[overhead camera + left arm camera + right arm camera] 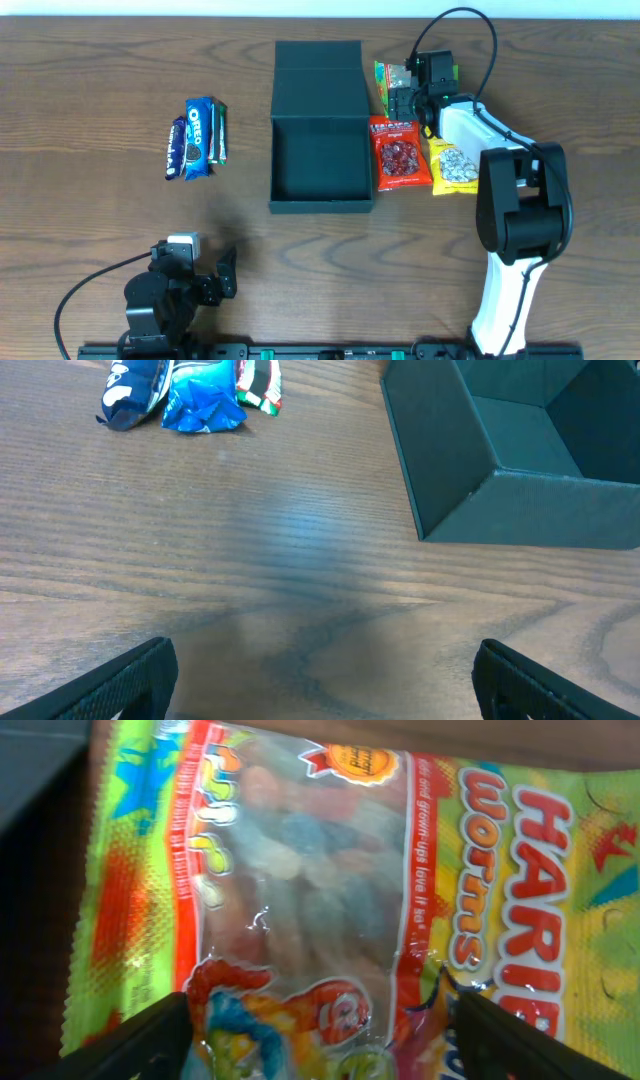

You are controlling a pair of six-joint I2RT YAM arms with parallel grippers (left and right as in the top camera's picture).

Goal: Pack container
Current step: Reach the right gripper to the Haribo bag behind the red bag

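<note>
The dark teal container (pixel 320 205) stands at the table's middle with its flap lid (pixel 318 78) laid open at the back; its inside shows nothing. It also shows in the left wrist view (pixel 520 505). My right gripper (pixel 405 100) is open, low over a green Haribo Worms packet (pixel 388 80) just right of the container. In the right wrist view the packet (pixel 330 870) fills the frame and lies between the spread fingers (pixel 320 1040). My left gripper (pixel 225 272) is open and empty near the front left, its fingers (pixel 320 680) wide over bare wood.
A red snack packet (pixel 400 152) and a yellow one (pixel 455 167) lie right of the container. Blue Oreo packets (pixel 198 137) lie to its left, also in the left wrist view (pixel 195 395). The right arm's white base (pixel 510 290) stands at the front right.
</note>
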